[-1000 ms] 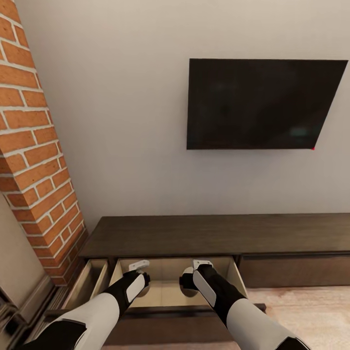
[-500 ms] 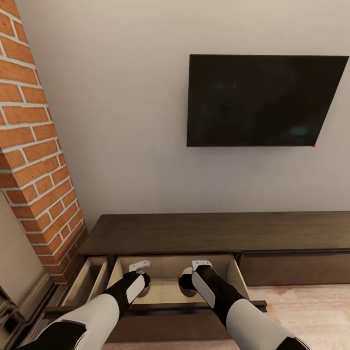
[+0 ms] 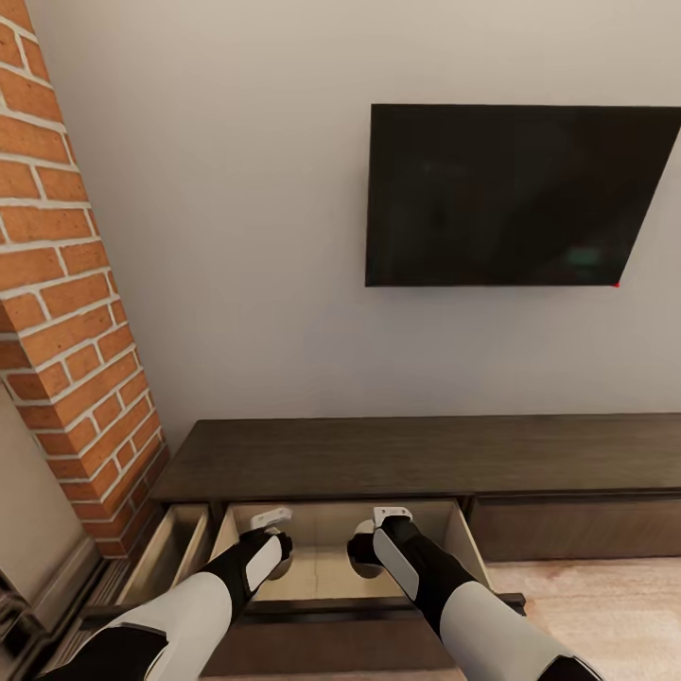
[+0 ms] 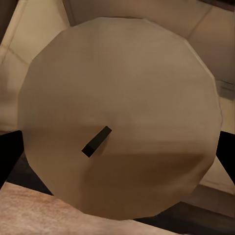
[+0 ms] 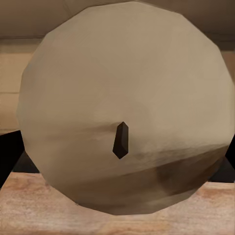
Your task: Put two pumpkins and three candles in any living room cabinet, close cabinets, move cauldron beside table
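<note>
1. Two candles were counted, one at each gripper. Each was seen end-on in its wrist view, so its long axis ran along the gripper's fingers with the wick end turned toward the camera.
2. The left candle (image 4: 120, 117) showed a dark wick slanting toward 8 o'clock; the right candle (image 5: 125, 107) showed a wick pointing to 6 o'clock.
3. In the head view, the left gripper (image 3: 272, 532) and the right gripper (image 3: 380, 532) were held inside the open middle compartment of the cabinet (image 3: 416, 456), at about 6 o'clock.
4. Each gripper appeared closed on its candle — dark fingers flanked both discs, though contact was hard to make out.
5. A second open compartment lay at 7 o'clock, its contents hidden.
6. One television (image 3: 511, 194) hung at 1 o'clock.
</note>
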